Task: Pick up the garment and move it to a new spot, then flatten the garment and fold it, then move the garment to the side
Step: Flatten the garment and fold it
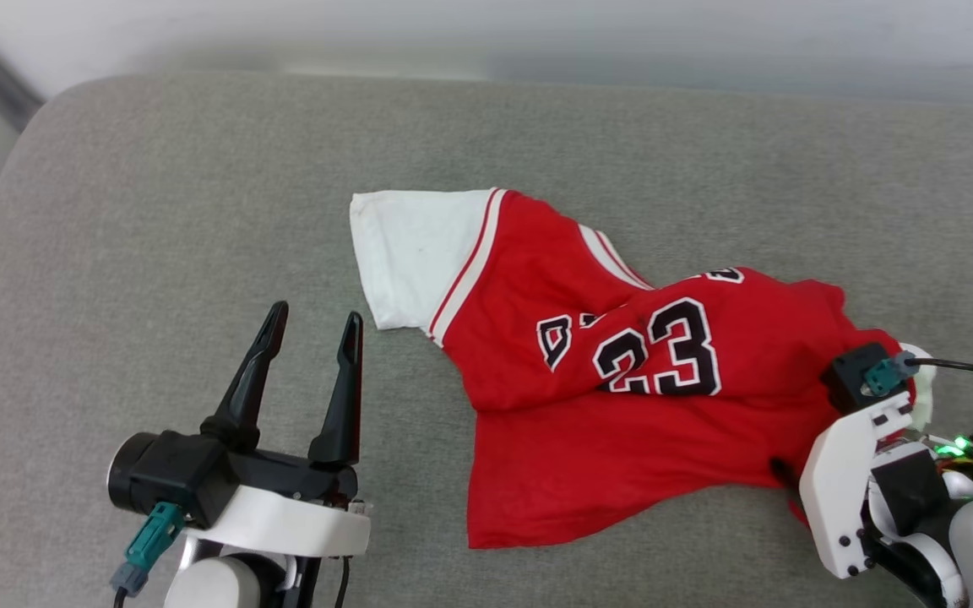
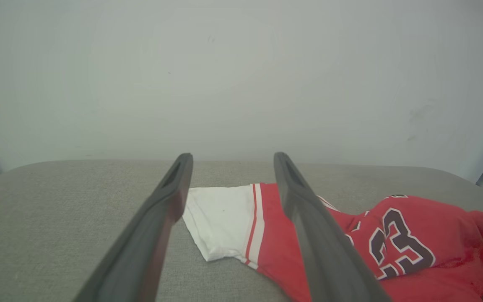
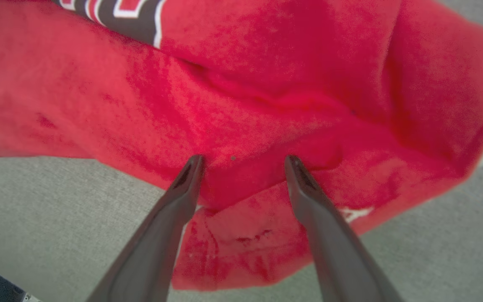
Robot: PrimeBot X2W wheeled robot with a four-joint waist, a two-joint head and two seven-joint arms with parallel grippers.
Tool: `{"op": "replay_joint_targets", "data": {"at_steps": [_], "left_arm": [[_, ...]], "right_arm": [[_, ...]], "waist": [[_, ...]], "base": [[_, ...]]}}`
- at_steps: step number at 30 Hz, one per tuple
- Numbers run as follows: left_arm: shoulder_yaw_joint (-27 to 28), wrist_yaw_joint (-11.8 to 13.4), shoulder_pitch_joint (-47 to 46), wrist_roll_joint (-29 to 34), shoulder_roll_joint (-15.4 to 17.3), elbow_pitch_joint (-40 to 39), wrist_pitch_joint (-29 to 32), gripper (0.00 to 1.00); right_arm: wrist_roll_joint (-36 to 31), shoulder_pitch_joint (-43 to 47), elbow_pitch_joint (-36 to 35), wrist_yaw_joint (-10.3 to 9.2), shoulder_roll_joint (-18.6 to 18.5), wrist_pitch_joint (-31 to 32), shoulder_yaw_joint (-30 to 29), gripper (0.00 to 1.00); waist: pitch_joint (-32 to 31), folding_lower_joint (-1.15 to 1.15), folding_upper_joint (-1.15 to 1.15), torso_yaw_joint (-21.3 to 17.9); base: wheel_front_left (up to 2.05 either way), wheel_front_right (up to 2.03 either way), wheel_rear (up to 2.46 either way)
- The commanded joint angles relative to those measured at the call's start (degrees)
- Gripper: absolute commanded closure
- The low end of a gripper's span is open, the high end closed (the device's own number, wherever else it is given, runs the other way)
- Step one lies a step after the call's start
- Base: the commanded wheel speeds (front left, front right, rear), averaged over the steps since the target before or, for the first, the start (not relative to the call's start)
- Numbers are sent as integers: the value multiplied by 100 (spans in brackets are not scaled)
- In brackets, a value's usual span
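The red jersey T-shirt [image 1: 605,405] lies crumpled toward the near right edge of the grey cushion [image 1: 157,211]. My right gripper [image 3: 243,159] is parted, its fingers straddling bunched red cloth. My left gripper [image 1: 317,314] is spread wide and empty, near the white sleeve [image 1: 410,253]. I judge that closing now could pinch several layers, so the shirt would lift twisted.

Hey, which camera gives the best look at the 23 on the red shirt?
The head view: the 23 print on the garment shows whole, sharp and from above. The left wrist view catches it at a low slant, toward the right side. The right wrist view shows a sliver of black print at its top edge.
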Motion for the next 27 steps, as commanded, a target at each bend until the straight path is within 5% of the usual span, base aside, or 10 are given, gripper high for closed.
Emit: {"op": "replay_joint_targets", "data": {"at_steps": [1, 10, 11, 12, 13, 27], "left_arm": [[-19, -11, -93, 16, -25, -32, -13, 0], [-60, -11, -130, -10, -84, -55, -13, 0], [-54, -11, -119, -14, -89, -48, -13, 0], [-50, -11, -105, -15, -89, -40, -13, 0], [-56, -12, -95, -12, -89, -28, -13, 0], [79, -12, 164, -53, -37, 90, -13, 0]], "right_arm": [[19, -12, 48, -4, -36, 47, -19, 0], [259, 265, 600, -3, 9, 367, -91, 0], [293, 314, 668, -2, 20, 417, -62, 22], [342, 361, 731, -2, 5, 463, -11, 67], [381, 393, 764, -1, -28, 476, 43, 100], [974, 1175, -297, -3, -563, 505, 743, 100]], "waist": [[140, -1, 0, 159], [267, -1, 0, 430], [256, -1, 0, 432], [244, -1, 0, 429], [228, -1, 0, 425], [-401, -1, 0, -14]], "base": [[0, 0, 0], [0, 0, 0], [0, 0, 0], [0, 0, 0], [0, 0, 0], [0, 0, 0]]}}
